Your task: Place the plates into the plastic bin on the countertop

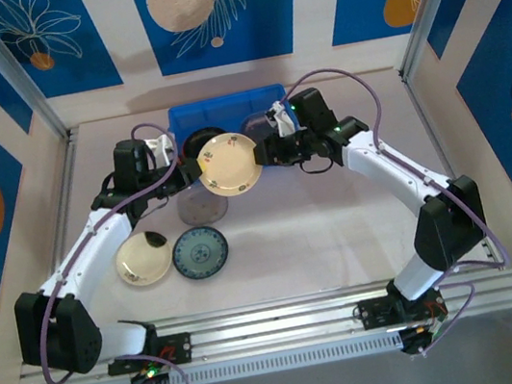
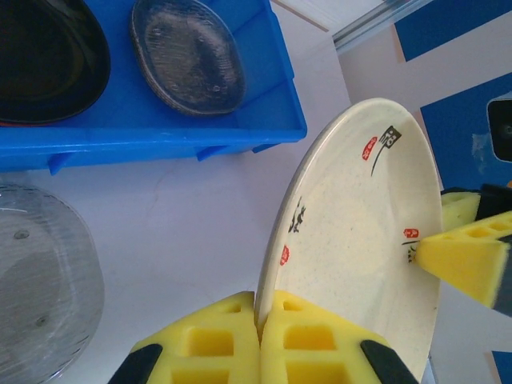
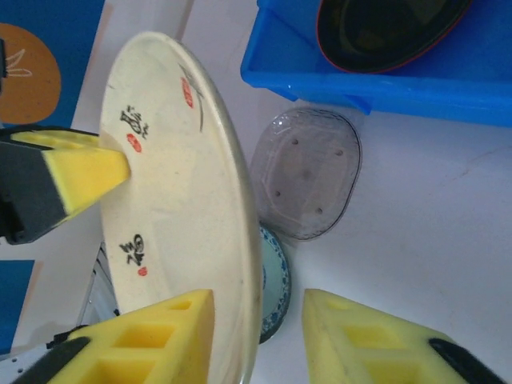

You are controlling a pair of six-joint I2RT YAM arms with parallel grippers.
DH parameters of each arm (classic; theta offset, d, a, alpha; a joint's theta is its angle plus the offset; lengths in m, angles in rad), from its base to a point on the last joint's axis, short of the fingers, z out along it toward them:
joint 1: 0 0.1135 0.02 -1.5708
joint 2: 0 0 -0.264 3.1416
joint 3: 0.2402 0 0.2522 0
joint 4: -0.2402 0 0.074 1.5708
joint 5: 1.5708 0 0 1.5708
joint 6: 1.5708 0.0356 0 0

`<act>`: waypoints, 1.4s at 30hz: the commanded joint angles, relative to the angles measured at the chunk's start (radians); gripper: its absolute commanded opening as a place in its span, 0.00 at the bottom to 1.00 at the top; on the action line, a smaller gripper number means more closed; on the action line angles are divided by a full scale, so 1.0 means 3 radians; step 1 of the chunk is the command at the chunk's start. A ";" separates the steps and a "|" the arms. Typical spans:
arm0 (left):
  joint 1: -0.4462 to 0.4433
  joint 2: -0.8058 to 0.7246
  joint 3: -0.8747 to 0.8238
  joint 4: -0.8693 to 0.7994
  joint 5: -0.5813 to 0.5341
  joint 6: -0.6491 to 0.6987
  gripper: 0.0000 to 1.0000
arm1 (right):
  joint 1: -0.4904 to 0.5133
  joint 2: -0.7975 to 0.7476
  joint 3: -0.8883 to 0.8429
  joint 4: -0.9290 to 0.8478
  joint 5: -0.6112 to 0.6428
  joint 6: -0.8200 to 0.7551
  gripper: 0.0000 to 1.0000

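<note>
Now the left hand is clenching the cream plate while the right hand, fingers apart, is straddling its opposite rim.

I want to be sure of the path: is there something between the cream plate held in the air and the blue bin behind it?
Nothing visible stands between the cream plate and the blue bin. Inside the bin, a black plate and a clear plate already take much of the floor.
</note>
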 commanded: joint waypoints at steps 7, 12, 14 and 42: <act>-0.0038 0.0103 0.0072 0.0059 0.0031 0.0034 0.00 | 0.0022 0.0095 0.0242 -0.0071 0.0106 0.0018 0.00; -0.0009 0.0060 0.0151 -0.0293 -0.0344 0.0263 0.55 | -0.0001 0.0302 0.0573 -0.0204 0.0254 0.0013 0.00; 0.0020 -0.0027 0.0146 -0.0398 -0.0526 0.0356 0.63 | -0.0031 0.0446 0.0764 -0.0270 0.0286 0.0020 0.00; 0.0295 -0.0338 -0.0512 0.0020 -0.0407 0.0454 0.73 | -0.0325 0.3304 0.3983 -0.0968 -0.0258 0.0310 0.00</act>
